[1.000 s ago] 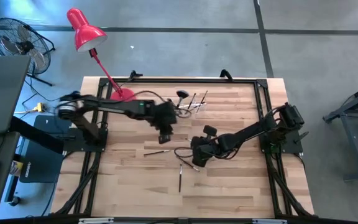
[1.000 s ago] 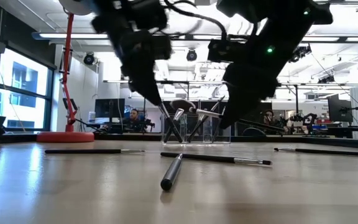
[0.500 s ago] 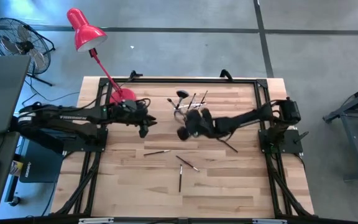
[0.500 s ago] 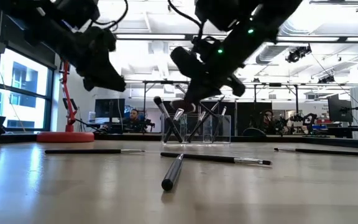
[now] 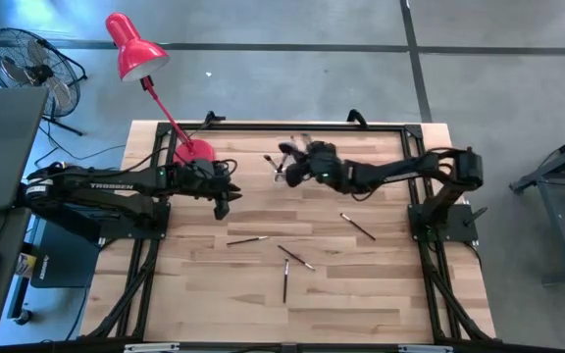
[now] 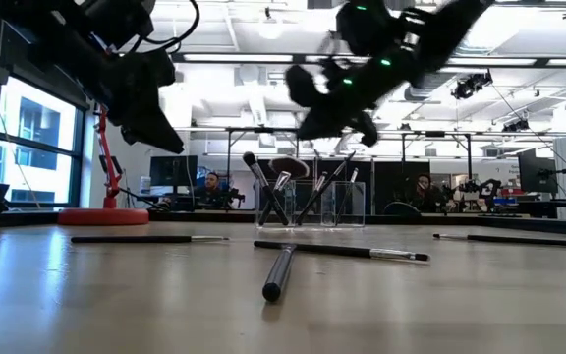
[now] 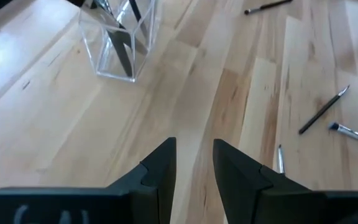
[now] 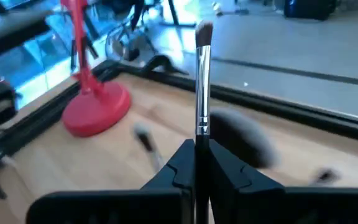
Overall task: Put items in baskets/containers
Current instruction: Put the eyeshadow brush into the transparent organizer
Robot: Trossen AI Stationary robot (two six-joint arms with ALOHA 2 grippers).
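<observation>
My right gripper point(image 5: 297, 173) is stretched from the bench's right edge toward the far edge, raised above the clear holder point(image 7: 118, 38); its fingers are clamped on a makeup brush point(image 8: 202, 81), which the right wrist view shows standing straight up between them, brown bristles on top, silvery ferrule just above the fingertips; the red lamp base point(image 8: 96, 109) sits beyond it near the far left corner. From above, that brush is lost in the blur of the gripper; only the wrist camera makes it plain.

My left gripper point(image 5: 222, 201) reaches in from the left edge, hanging above bare wood just inward of the lamp base, clear of everything; its fingers point(image 7: 160, 168) stand a narrow gap apart, holding nothing.

The holder sits near the middle of the far edge; the low view shows several brushes leaning in it, a fan-headed brush point(image 6: 288, 167) among them. Loose brushes lie mid-bench: one point(image 5: 248, 239) toward the left, one slanting in the middle, one point(image 5: 284, 286) pointing to the near edge, another point(image 5: 357, 226) toward the right.
</observation>
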